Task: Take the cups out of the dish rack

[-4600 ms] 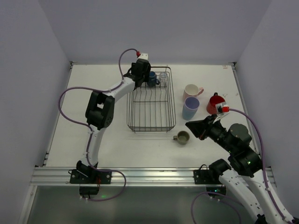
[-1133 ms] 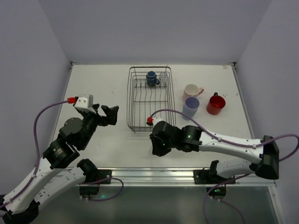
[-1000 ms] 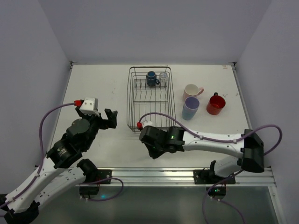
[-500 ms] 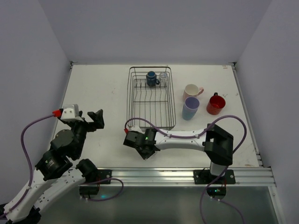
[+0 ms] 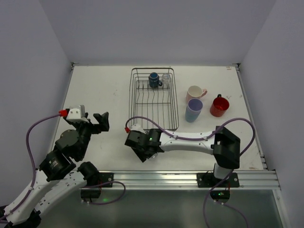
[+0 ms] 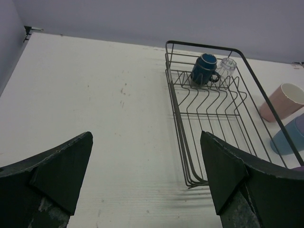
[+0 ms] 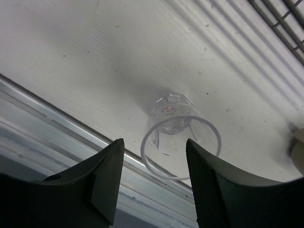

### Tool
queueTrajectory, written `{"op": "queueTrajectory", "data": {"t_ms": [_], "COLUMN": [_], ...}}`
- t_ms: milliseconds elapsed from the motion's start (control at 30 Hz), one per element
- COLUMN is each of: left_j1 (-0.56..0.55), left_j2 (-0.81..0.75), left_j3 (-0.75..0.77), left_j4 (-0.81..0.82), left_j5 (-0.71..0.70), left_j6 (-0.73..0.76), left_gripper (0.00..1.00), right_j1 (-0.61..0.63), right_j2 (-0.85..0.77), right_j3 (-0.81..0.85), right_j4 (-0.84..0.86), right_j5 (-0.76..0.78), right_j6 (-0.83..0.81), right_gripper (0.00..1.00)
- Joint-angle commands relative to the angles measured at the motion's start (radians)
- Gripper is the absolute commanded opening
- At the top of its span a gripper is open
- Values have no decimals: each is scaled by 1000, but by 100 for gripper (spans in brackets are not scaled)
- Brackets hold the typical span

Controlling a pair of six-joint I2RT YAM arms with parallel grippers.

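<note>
The dish rack stands at the back middle of the table, also in the left wrist view. In its far end sit a dark blue cup and a clear glass. Another clear glass cup stands upright on the table near the front rail. My right gripper is open at its rim, with one finger over its mouth. My left gripper hangs open and holds nothing, left of the rack.
A pink mug, a lavender cup and a red mug stand on the table right of the rack. My right arm stretches across the front of the table. The metal rail borders the near edge.
My right gripper has opened and let go of the clear glass cup near the front rail. The left arm has moved away from the rack.
</note>
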Motion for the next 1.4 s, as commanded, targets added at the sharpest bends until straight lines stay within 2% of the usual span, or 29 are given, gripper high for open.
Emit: {"op": "queueTrajectory", "data": {"t_ms": [0, 67, 167, 200, 267, 367, 400, 433, 533, 600, 833, 1067, 1200, 1367], "left_j1": [7, 7, 6, 7, 7, 7, 9, 9, 12, 30, 177, 214, 225, 230], "left_j2": [41, 71, 160, 218, 339, 512, 550, 591, 751, 870, 1209, 1553, 1691, 1785], "left_j3": [15, 35, 70, 76, 117, 191, 206, 234, 307, 350, 620, 921, 1090, 1145], "left_j4": [57, 71, 119, 165, 212, 260, 277, 295, 346, 369, 407, 331, 272, 263], "left_j5": [71, 116, 262, 330, 371, 425, 443, 448, 445, 451, 544, 552, 543, 488], "left_j6": [-33, -59, -108, -116, -128, -138, -138, -135, -124, -121, -128, -46, -21, 17], "left_gripper": [98, 97, 95, 95, 95, 94, 94, 93, 91, 90, 82, 82, 84, 86], "right_j1": [3, 3, -2, -5, -23, -94, -118, -176, -301, -342, -373, -373, -373, -373], "right_j2": [-148, -251, -420, -466, -596, -764, -806, -847, -987, -1028, -1100, -1163, -1195, -1225], "right_j3": [32, 0, -63, -83, -145, -246, -274, -303, -419, -468, -516, -561, -567, -574], "right_j4": [3, 27, 94, 115, 162, 216, 231, 248, 337, 369, 383, 414, 414, 414], "right_j5": [62, 74, 59, 52, 56, 76, 71, 58, -30, -74, -44, -99, -114, -126], "right_j6": [8, 13, -5, -10, -21, -27, -29, -30, -39, -42, -58, -62, -75, -76], "right_gripper": [58, 58, 57, 57, 54, 36, 28, 15, 9, 8, 8, 9, 11, 12]}}
